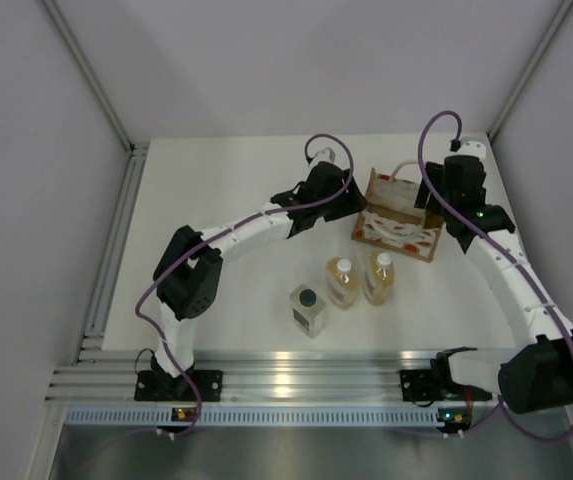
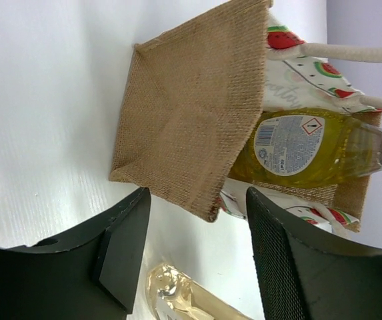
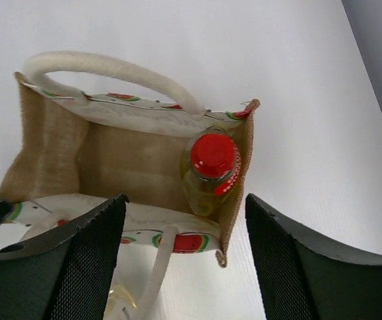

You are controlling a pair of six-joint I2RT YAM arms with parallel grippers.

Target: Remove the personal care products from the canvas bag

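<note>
Canvas bag (image 1: 396, 215) sitting far right on counter (image 1: 216, 180), between both hands. Left hand (image 2: 197, 200) gaping wide at bag's left side. Right hand (image 3: 185, 207) gaping wide at bag's mouth. Yellow bottle (image 3: 211, 170) resting inside, pressing against side wall, red cap near rim. Square clear bottle (image 1: 308, 310) and two amber bottles (image 1: 342, 283) standing in front of bag. Open room remaining at left.

The left arm stretches far and rightward, the left claw (image 2: 197, 240) gaping wide. The right arm arcs far along the right side, the right claw (image 3: 185, 257) equally spread.
</note>
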